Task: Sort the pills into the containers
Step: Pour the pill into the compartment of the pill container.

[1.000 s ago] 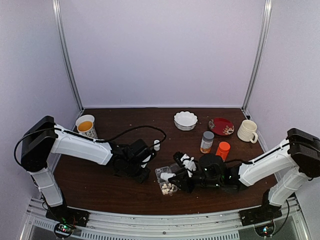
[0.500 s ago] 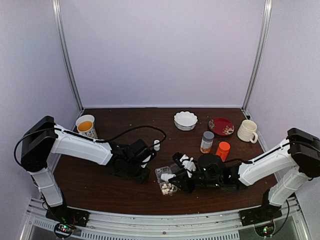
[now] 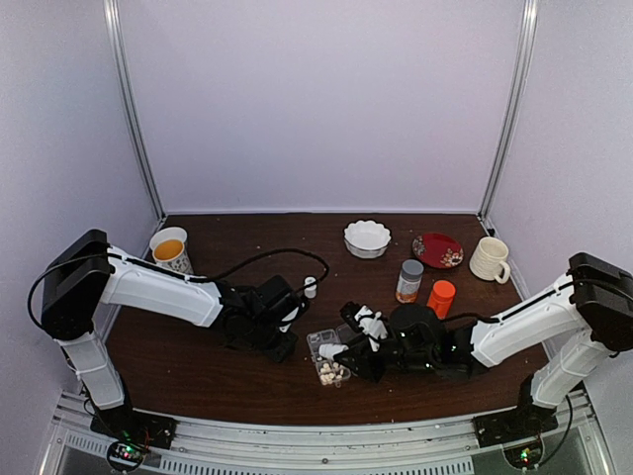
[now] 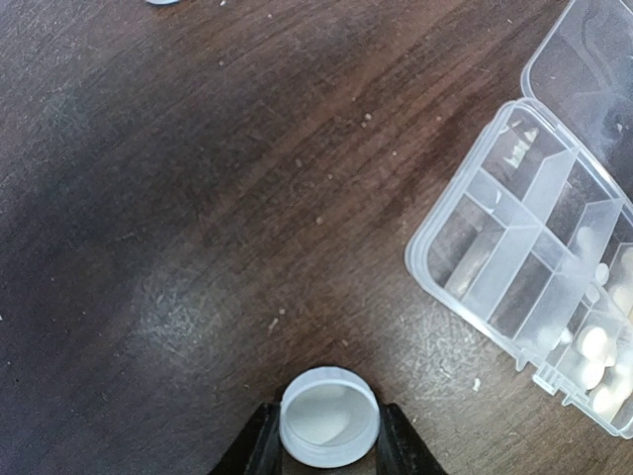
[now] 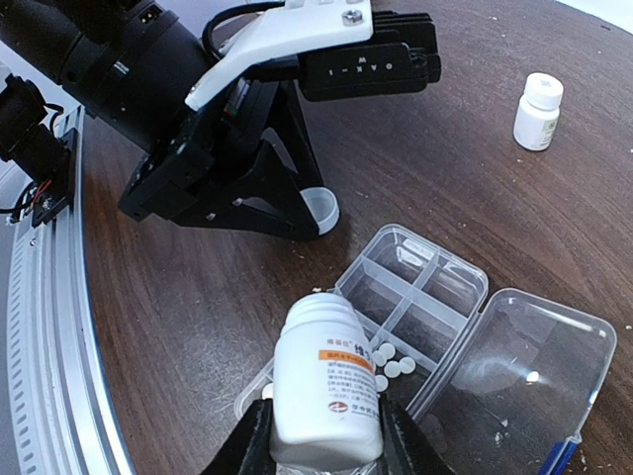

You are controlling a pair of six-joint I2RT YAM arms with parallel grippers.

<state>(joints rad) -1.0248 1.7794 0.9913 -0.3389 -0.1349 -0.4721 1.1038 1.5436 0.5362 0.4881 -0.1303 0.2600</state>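
**A:** Left hand (image 4: 329, 442)?

**B:** Pinching a white cap (image 4: 328, 411), open side up, low at the table (image 4: 198, 198). It sits near the organiser box (image 4: 514, 262), on the left arm's side, not touching.

**A:** Right hand (image 5: 324, 445)?

**B:** Clamped on a white bottle (image 5: 326, 381) with an orange band on its label. The bottle is tipped, neck out over the organiser's near end.

**A:** Pills?

**B:** Pills (image 5: 392, 362) lie as a pale cluster in the cells (image 5: 396, 341) under and just beside the bottle. The organiser's cells further from the bottle look bare.

**A:** Lid?

**B:** Clear lid (image 5: 524, 366) swung open, lying flat beside the organiser.

**A:** Else?

**B:** A small capped bottle (image 5: 539, 111) stands upright, well beyond the organiser.
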